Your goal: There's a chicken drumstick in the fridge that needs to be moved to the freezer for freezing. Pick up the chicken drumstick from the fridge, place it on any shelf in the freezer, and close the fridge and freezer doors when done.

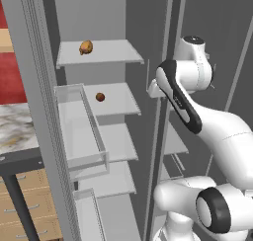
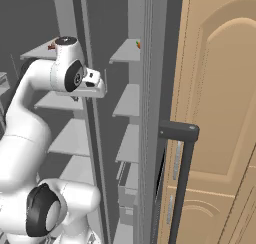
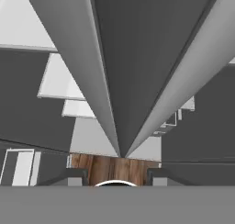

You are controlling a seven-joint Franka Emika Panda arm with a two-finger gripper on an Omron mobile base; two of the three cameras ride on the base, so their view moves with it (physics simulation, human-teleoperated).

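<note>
Chicken drumstick (image 1: 86,47): lumpy orange-brown piece, lying on the top broad shelf (image 1: 101,52) of the fridge (image 1: 106,18), toward its left end, untouched.

Small dark red-brown ball (image 1: 100,97): on the next broad shelf down, apart from the drumstick.

Fridge door (image 1: 42,106): swung open at the left, edge-on, with clear inner bins (image 1: 81,131) empty.

Freezer (image 2: 131,100): narrower half to the right of the centre divider, short pale shelves stacked one under another; its door (image 2: 152,113) stands open, edge-on in the right base view.

Hand (image 3: 116,176): at the front of the centre divider, level with the upper shelves, well apart from the drumstick. The two dark tips show a gap with nothing between them; it appears released, though the tips are barely visible.

Wooden door (image 2: 220,113): tan panelled, right of the unit.
</note>
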